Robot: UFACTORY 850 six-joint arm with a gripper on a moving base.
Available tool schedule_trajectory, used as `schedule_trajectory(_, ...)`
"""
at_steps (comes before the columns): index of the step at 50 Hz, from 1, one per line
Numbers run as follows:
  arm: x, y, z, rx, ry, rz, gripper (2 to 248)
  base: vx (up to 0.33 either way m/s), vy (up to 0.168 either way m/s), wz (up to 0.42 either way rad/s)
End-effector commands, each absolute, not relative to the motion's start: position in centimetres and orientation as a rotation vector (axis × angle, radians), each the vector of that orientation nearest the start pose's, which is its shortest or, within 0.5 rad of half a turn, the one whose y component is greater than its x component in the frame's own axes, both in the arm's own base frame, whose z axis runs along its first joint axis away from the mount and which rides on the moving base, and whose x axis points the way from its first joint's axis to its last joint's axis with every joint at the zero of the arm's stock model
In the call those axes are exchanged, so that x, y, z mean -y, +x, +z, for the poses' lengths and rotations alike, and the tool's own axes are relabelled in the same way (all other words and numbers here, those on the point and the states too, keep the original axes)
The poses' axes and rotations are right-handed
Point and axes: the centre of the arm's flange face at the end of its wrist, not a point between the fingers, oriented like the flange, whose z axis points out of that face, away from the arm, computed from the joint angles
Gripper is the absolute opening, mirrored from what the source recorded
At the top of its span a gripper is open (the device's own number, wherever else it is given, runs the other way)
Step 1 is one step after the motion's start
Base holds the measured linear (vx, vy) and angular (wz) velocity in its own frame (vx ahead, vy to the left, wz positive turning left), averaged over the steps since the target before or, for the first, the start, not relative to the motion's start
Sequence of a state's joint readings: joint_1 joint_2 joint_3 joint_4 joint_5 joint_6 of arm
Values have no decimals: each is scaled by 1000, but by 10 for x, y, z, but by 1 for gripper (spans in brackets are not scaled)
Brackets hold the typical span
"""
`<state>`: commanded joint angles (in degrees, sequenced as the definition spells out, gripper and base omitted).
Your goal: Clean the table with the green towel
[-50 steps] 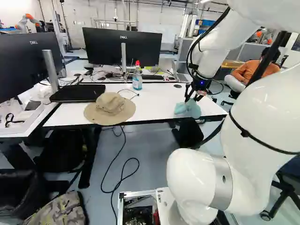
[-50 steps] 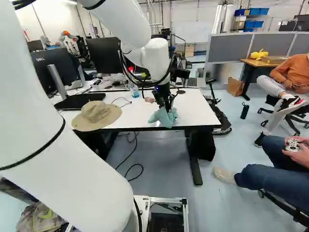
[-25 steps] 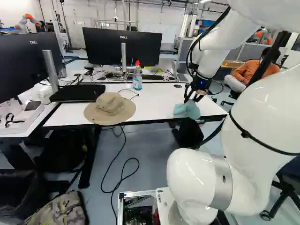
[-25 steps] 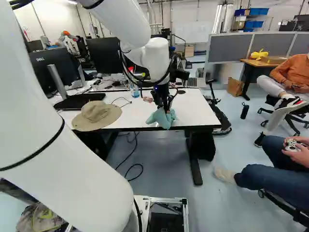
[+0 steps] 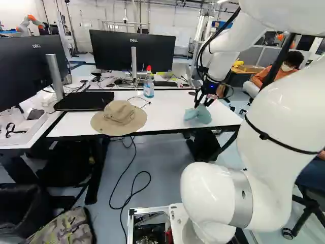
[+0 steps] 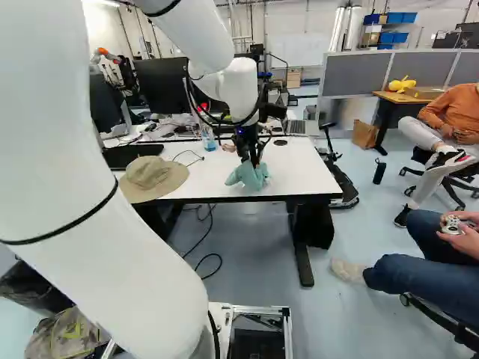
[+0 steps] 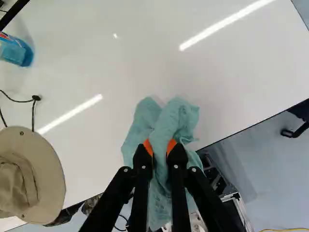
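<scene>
Hat [image 7: 46, 169] & btl [image 7: 15, 51] cut off, wrist view edge; towel [image 7: 177, 116] partly hidden b/h tool [image 5: 202, 105]

The white table [image 5: 165, 114] is supporting a hat [image 5: 119, 113] and the green towel [image 5: 200, 116] along its near edge. A bottle [image 5: 148, 88] is standing toward the far edge.

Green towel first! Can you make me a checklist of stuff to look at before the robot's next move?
1. Towel pinched between the two fingers of the hand: ok.
2. Towel down on the table: ok, it looks like it rests near the edge closest to the robot.
3. Hat off the table: not ok, it lies there.
4. Bottle off the table: not ok, it stands toward the far side.
5. Towel apart from hat and bottle: ok, bare table between.
6. Towel damp: cannot tell.
</scene>
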<state>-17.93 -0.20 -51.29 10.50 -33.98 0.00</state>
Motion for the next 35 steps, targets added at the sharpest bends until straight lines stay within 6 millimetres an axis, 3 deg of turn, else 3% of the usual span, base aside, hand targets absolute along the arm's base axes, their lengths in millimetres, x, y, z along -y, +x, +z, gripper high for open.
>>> schedule_trajectory(35,72,468,518,-369,-3038,-471,47,0,0,0)
